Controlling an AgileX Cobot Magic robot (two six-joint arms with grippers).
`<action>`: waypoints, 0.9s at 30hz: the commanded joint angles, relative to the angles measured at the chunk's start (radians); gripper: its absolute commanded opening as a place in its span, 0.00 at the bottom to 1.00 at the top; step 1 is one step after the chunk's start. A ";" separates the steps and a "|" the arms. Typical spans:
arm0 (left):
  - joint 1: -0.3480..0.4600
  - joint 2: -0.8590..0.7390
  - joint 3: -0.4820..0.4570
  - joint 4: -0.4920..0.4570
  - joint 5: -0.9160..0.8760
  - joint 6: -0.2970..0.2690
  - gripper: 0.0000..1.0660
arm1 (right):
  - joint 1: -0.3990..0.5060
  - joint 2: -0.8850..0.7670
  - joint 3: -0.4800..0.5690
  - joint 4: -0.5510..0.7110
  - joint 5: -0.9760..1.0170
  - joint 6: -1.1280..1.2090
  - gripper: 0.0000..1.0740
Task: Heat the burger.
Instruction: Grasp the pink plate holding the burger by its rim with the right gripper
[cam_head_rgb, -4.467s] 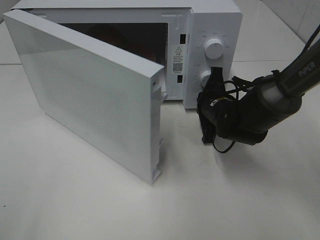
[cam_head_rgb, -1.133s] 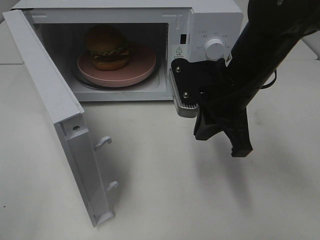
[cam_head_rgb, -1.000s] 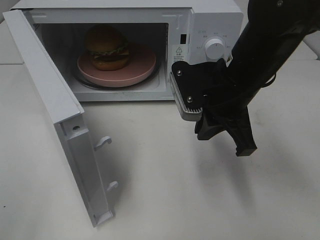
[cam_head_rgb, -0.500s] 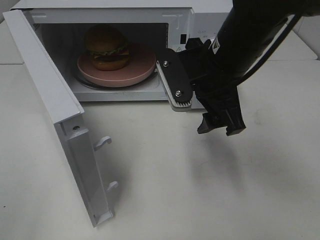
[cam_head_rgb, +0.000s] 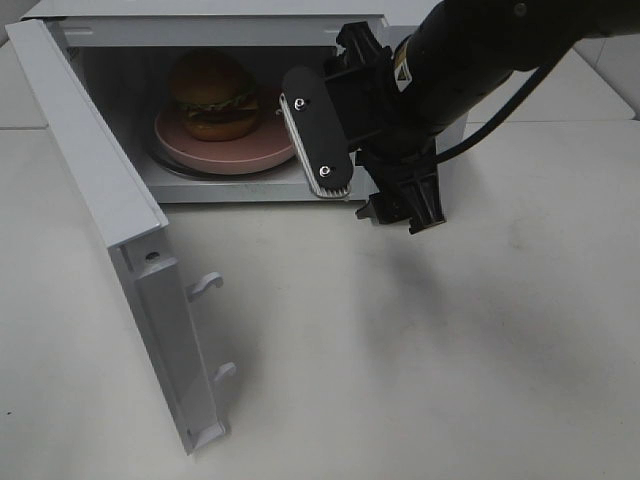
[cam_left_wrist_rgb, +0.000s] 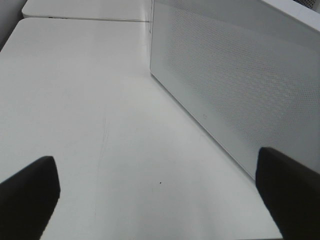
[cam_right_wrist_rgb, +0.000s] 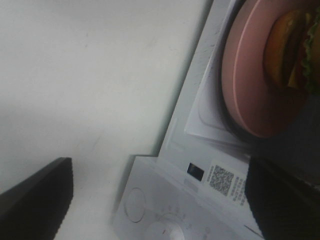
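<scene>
Pink plate (cam_head_rgb: 268, 147) bearing the burger (cam_head_rgb: 212, 95) sits inside the open microwave (cam_head_rgb: 215, 30) at upper left; right gripper (cam_head_rgb: 372, 200), jaws wide and empty, hangs upper centre; left gripper (cam_left_wrist_rgb: 159, 192) likewise wide.

The glossy-bunned burger (cam_head_rgb: 212, 95) sits upright on the pink plate (cam_head_rgb: 262, 150) inside the open microwave (cam_head_rgb: 230, 30).

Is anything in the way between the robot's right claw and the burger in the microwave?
Nothing visible is. The door stands wide open on the left, and the burger sits on the pink plate inside the microwave. The right gripper, jaws open, hovers by the opening's right side.
</scene>
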 joint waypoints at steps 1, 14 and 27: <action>0.001 -0.025 0.003 -0.005 -0.014 -0.005 0.94 | 0.024 0.024 -0.024 -0.007 -0.036 0.007 0.84; 0.001 -0.025 0.003 -0.005 -0.014 -0.005 0.94 | 0.053 0.204 -0.183 -0.006 -0.037 0.066 0.83; 0.001 -0.025 0.003 -0.005 -0.014 -0.005 0.94 | 0.052 0.399 -0.386 0.039 -0.003 0.066 0.81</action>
